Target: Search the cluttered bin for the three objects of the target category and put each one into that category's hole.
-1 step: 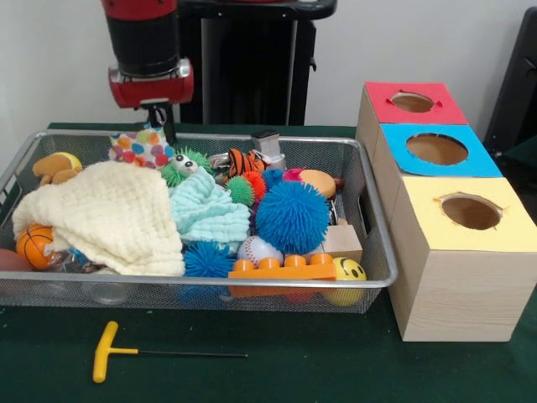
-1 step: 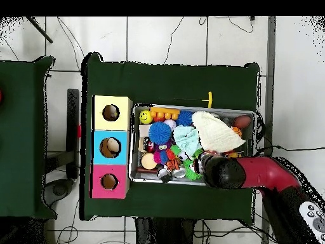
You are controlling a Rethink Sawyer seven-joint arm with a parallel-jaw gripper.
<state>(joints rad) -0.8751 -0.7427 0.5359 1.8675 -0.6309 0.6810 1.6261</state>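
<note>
The arm (image 1: 147, 50) hangs over the bin's (image 1: 382, 273) back edge; whether its gripper (image 1: 159, 117) is released or clenched cannot be told. The hole boxes (image 1: 457, 252), topped red, blue and yellow, stand beside the bin. Inside lie a cream cloth (image 1: 109, 218), a blue spiky ball (image 1: 292, 217) and a smiley ball (image 1: 346, 273). No writing is legible.

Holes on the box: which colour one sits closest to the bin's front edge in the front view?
The yellow hole. It tops the nearest block, level with the bin's front corner; the blue hole is in the middle and the red hole sits farthest back.
</note>
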